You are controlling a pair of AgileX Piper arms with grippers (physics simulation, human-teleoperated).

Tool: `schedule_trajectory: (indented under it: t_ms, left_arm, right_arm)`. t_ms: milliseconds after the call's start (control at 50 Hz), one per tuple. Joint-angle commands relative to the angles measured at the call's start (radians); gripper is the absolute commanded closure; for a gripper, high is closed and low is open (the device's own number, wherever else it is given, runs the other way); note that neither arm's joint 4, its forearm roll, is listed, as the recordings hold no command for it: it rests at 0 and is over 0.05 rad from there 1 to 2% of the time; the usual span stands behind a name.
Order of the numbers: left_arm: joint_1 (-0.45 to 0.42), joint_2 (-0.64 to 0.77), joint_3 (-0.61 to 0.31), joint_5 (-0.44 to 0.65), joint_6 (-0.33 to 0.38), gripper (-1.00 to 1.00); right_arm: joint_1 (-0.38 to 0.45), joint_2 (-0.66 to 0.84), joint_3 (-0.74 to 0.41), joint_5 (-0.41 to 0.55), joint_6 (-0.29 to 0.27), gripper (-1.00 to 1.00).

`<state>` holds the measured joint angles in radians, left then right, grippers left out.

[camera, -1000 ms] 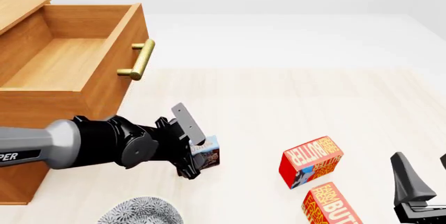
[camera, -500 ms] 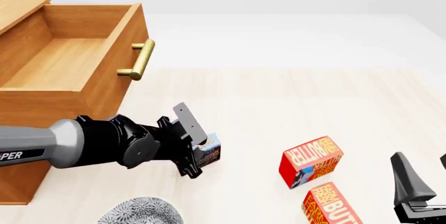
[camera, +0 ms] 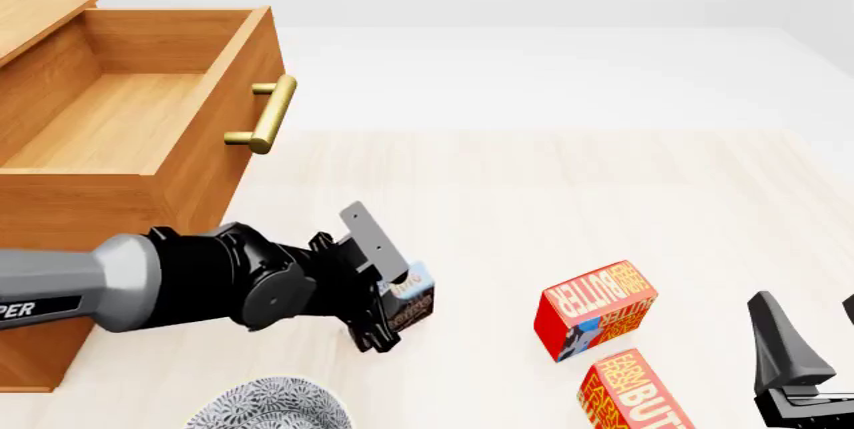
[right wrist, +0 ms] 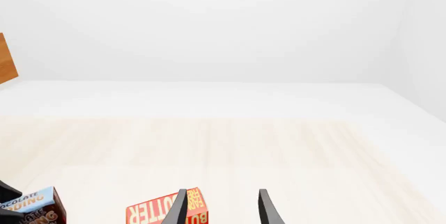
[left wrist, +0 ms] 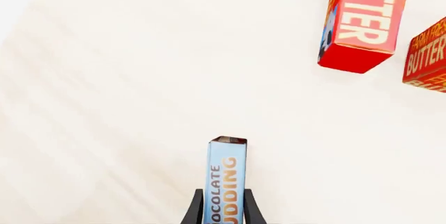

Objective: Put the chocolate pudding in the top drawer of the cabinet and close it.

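- Top drawer [camera: 127,119] of the cabinet [camera: 40,19] already open, nothing inside.
- Chocolate pudding [camera: 412,301] clamped in left gripper [camera: 390,299], low above the table [camera: 561,199], beside the cabinet.
- Right gripper [right wrist: 221,205] parted, idle.
- Left to do: lift, place inside, close.

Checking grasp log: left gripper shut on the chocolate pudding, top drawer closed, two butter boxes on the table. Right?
Not quite: the top drawer stands open, as the front view shows. The rest holds: left gripper is shut on the chocolate pudding, two butter boxes on the table.
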<state>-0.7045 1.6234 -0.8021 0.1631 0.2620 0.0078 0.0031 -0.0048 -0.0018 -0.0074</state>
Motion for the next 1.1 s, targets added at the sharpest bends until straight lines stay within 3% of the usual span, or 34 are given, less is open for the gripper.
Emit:
schedule_trajectory:
  t_ms: [20, 940, 1100]
  left_arm:
    - [-0.029, -0.023, -0.003, 0.024, 0.0, 1.0]
    - [-0.129, -0.251, -0.055, 0.186, 0.025, 1.0]
    - [-0.145, -0.307, -0.06, 0.216, 0.063, 1.0]
  right_arm:
    - [0.0, 0.0, 0.0, 0.0, 0.0, -1.0]
    - [0.0, 0.001, 0.0, -0.001, 0.0, -1.0]
    - [0.0, 0.001, 0.0, -0.001, 0.0, -1.0]
